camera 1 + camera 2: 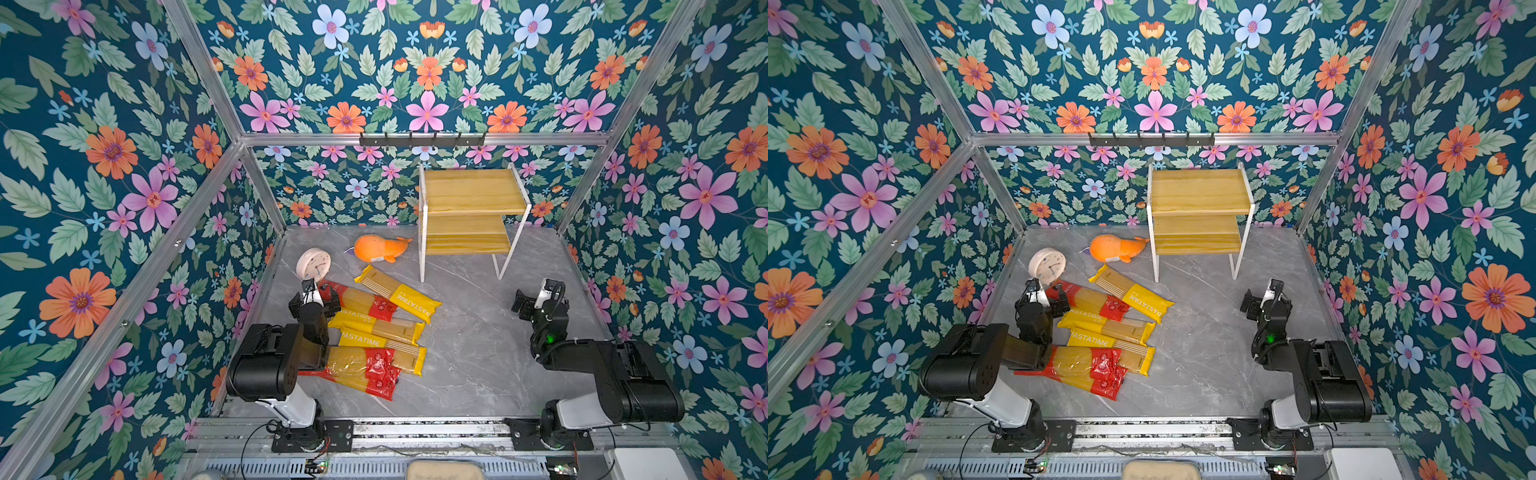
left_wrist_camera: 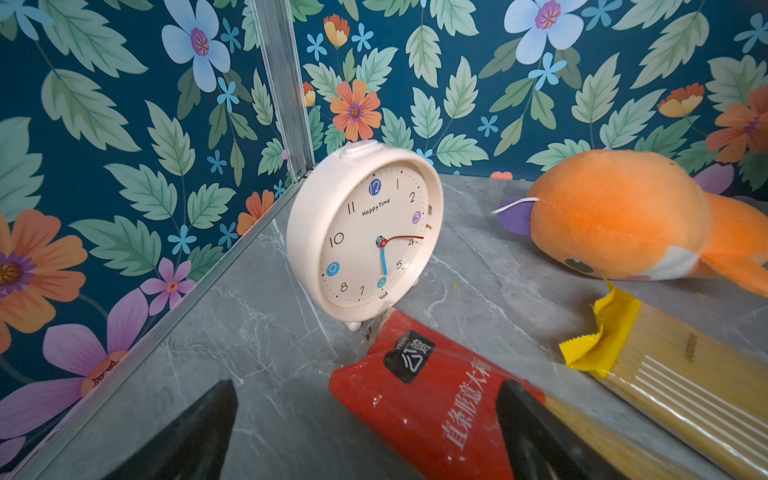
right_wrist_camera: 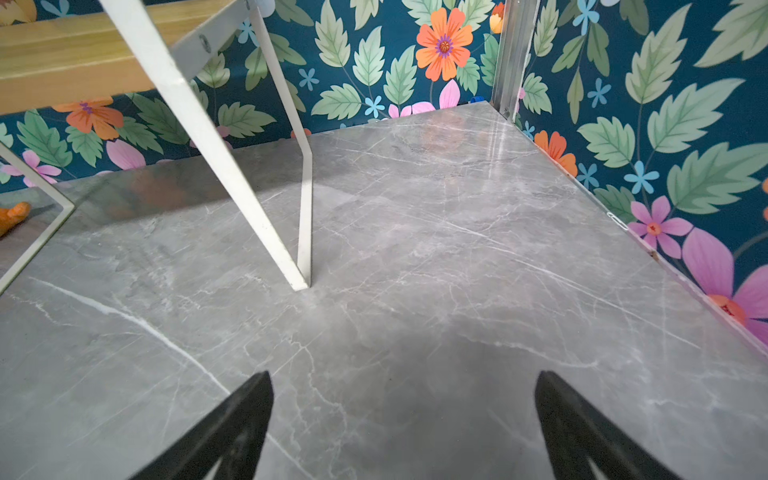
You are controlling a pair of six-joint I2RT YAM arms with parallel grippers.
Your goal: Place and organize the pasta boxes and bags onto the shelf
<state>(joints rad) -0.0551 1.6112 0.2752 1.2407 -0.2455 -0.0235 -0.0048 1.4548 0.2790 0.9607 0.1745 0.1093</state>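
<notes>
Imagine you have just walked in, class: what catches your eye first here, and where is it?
Loud floral wallpaper covers every wall. On the left of the grey marble tabletop lies a jumble of red-ended and yellow spaghetti packs, with a cream alarm clock and an orange plush whale just behind them. At the back stands a two-tier wooden shelf, both boards bare.
</notes>
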